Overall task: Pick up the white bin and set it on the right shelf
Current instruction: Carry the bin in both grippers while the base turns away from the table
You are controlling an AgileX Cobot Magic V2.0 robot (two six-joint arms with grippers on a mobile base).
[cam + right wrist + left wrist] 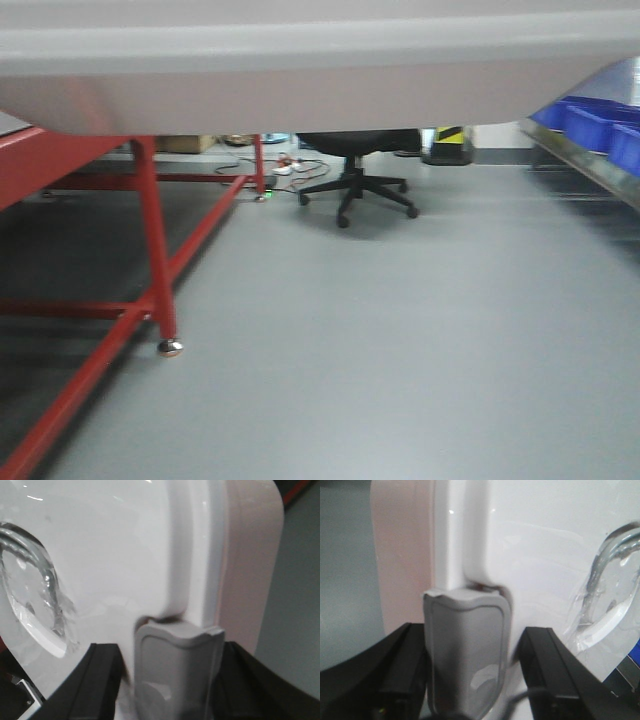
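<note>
Floor of smooth grey beneath white bin

Your front view is diffusely and evenly lit yet soft throughout: the white bin smears across the top, and the office chair casts a faint shadow on the sheened floor. In both wrist views, bright glare streaks the glossy lid — the foreground falls dark and blurred.

White bin: pale pinkish wall spans the top of the front view, clear of the floor, with a rounded corner at upper left. Glossy white lid fitted. A grey latch sits at lower centre of each wrist view. Right shelf: steel rail slanting along the right edge.
</note>
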